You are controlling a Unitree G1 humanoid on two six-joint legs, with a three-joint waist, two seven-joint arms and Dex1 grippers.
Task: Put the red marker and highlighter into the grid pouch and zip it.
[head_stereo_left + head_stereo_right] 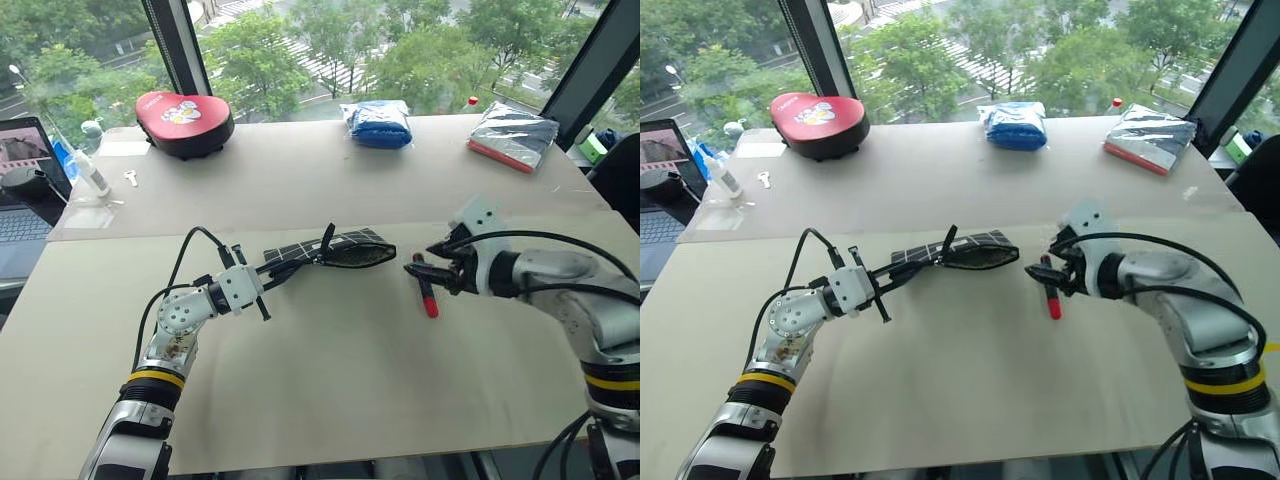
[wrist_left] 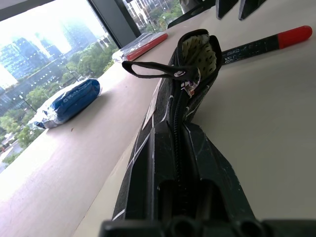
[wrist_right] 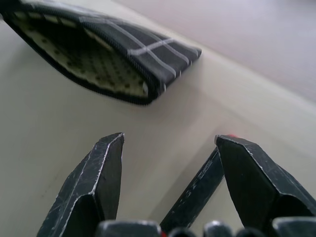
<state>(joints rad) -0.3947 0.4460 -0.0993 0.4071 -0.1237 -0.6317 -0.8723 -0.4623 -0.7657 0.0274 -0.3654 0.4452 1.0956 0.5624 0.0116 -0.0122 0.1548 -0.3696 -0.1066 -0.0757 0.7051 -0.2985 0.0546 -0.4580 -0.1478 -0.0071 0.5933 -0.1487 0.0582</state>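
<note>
The grid pouch (image 1: 335,252) is gripped at its left end by the left gripper (image 1: 262,283), its mouth gaping. The right gripper (image 1: 432,268) is held with fingers wide over the red marker (image 1: 427,293), which lies on the counter (image 1: 330,390).

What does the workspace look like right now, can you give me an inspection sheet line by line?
Surface: pale table, bare in front.
Job's things: pouch unzipped, mouth open toward marker; marker lies on the table; highlighter nothing seen.
Clutter: red case, blue packet, silver packet at the far edge.
Grippers: left tool shut on pouch; right tool open over marker.
Cables: black leads along both arms.
Surroundings: windows, trees, laptop at left.
</note>
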